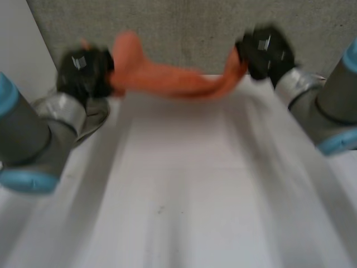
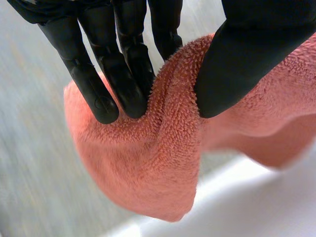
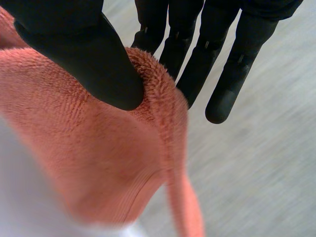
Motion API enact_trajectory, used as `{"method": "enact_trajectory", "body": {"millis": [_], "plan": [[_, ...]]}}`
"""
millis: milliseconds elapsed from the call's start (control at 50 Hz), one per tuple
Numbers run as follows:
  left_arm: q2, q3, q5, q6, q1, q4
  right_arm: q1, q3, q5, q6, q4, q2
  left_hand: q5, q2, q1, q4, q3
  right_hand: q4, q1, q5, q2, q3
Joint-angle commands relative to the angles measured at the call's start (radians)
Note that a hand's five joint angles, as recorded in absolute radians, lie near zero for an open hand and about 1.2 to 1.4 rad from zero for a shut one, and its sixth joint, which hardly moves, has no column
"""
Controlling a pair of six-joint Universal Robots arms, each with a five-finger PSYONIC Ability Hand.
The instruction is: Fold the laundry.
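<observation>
White counter [image 1: 184, 195] lower frame; at top, left robot hand [image 1: 83, 70] and right robot hand [image 1: 265, 51] each pinch one end of orange towel [image 1: 167, 81], likely stretching it flat.

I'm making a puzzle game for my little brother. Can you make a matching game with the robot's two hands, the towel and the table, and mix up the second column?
Column one:
1. left hand
2. right hand
3. towel
4. table

Column two:
A. white and flat
B. pinching the towel's end at the head view's right
C. orange and fuzzy, stretched between the hands
D. pinching the towel's end at the head view's left

Pairs: 1-D, 2-B, 3-C, 4-A
</observation>
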State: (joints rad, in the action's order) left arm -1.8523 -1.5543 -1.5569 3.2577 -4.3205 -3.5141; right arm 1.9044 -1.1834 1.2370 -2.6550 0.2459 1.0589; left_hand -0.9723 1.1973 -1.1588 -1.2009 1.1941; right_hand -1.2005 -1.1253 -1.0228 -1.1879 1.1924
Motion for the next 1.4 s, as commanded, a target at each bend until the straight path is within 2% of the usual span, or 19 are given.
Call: {"method": "enact_trajectory", "body": {"millis": [20,40,100,160,220,340,480,500,560,620,720,780,920,1020,1100,1120,1240,1360,1400], "plan": [[-0.065,-0.224,-0.045,0.135,0.036,0.078,-0.018,-0.217,-0.022,0.188,-0.123,-0.060,-0.027,-0.023,-0.015,0.027,-0.020,-0.196,-0.271,-0.199,-0.208,0.204],[-0.070,-0.236,-0.061,0.179,0.044,0.117,-0.016,-0.252,-0.022,0.210,-0.134,-0.068,0.058,-0.108,0.070,0.112,-0.105,-0.196,-0.271,-0.199,-0.208,0.204],[-0.061,-0.234,-0.101,0.223,0.051,0.185,-0.015,-0.289,-0.016,0.208,-0.128,-0.069,0.202,-0.252,0.214,0.256,-0.249,-0.196,-0.271,-0.199,-0.208,0.204],[-0.022,-0.211,-0.152,0.252,0.056,0.271,-0.012,-0.321,-0.002,0.190,-0.106,-0.057,0.460,-0.511,0.472,0.514,-0.507,-0.196,-0.271,-0.199,-0.208,0.204],[0.041,-0.184,-0.163,0.247,0.048,0.343,-0.010,-0.352,0.007,0.170,-0.088,-0.028,0.856,-0.907,0.868,0.910,-0.903,-0.196,-0.271,-0.199,-0.208,0.204],[0.130,-0.135,-0.072,0.208,0.001,0.443,-0.015,-0.416,-0.002,0.129,-0.056,0.019,0.933,-0.984,0.945,0.987,-0.981,-0.196,-0.271,-0.199,-0.208,0.204],[0.091,-0.030,0.132,0.129,-0.129,0.520,-0.019,-0.469,-0.008,0.115,-0.027,0.044,0.737,-0.788,0.749,0.791,-0.784,-0.196,-0.271,-0.199,-0.208,0.204],[0.058,0.000,0.176,0.126,-0.151,0.533,-0.019,-0.473,-0.008,0.115,-0.025,0.044,0.673,-0.723,0.685,0.727,-0.720,-0.196,-0.271,-0.199,-0.208,0.204],[-0.026,0.069,0.227,0.157,-0.180,0.581,-0.021,-0.476,-0.004,0.115,-0.025,0.043,0.616,-0.667,0.628,0.670,-0.664,-0.196,-0.271,-0.199,-0.208,0.204],[-0.085,0.114,0.215,0.206,-0.192,0.633,-0.025,-0.479,-0.007,0.116,-0.025,0.041,0.587,-0.638,0.599,0.641,-0.634,-0.196,-0.271,-0.199,-0.208,0.204],[-0.180,0.184,0.124,0.310,-0.199,0.727,-0.028,-0.482,-0.007,0.116,-0.025,0.039,0.572,-0.623,0.584,0.626,-0.619,-0.196,-0.271,-0.199,-0.208,0.204],[-0.223,0.201,0.078,0.320,-0.197,0.719,-0.028,-0.486,-0.007,0.118,-0.024,0.039,0.587,-0.637,0.599,0.641,-0.634,-0.196,-0.271,-0.199,-0.208,0.204],[-0.301,0.226,0.103,0.321,-0.185,0.682,-0.030,-0.487,-0.005,0.124,-0.023,0.036,0.531,-0.582,0.543,0.586,-0.579,-0.196,-0.271,-0.199,-0.208,0.204],[-0.317,0.240,0.110,0.327,-0.166,0.705,-0.036,-0.487,-0.004,0.132,-0.025,0.035,0.221,-0.271,0.233,0.275,-0.268,-0.196,-0.271,-0.199,-0.208,0.204],[-0.277,0.246,0.075,0.327,-0.163,0.728,-0.045,-0.475,-0.005,0.141,-0.040,0.052,-0.213,0.163,-0.201,-0.159,0.166,-0.196,-0.271,-0.199,-0.208,0.204],[-0.263,0.244,0.069,0.327,-0.162,0.734,-0.048,-0.470,-0.005,0.142,-0.048,0.061,-0.249,0.199,-0.237,-0.195,0.202,-0.196,-0.271,-0.199,-0.208,0.204],[-0.090,0.232,0.029,0.321,-0.162,0.826,-0.079,-0.403,-0.013,0.158,-0.200,0.183,-0.249,0.199,-0.238,-0.195,0.202,-0.196,-0.271,-0.199,-0.208,0.204],[0.140,0.235,0.052,0.318,-0.162,0.972,-0.117,-0.259,-0.011,0.213,-0.456,0.353,-0.249,0.199,-0.238,-0.195,0.202,-0.196,-0.271,-0.199,-0.208,0.204],[0.197,0.235,0.061,0.316,-0.162,0.977,-0.128,-0.216,-0.014,0.221,-0.505,0.392,-0.249,0.199,-0.238,-0.195,0.202,-0.196,-0.271,-0.199,-0.208,0.204]]}}
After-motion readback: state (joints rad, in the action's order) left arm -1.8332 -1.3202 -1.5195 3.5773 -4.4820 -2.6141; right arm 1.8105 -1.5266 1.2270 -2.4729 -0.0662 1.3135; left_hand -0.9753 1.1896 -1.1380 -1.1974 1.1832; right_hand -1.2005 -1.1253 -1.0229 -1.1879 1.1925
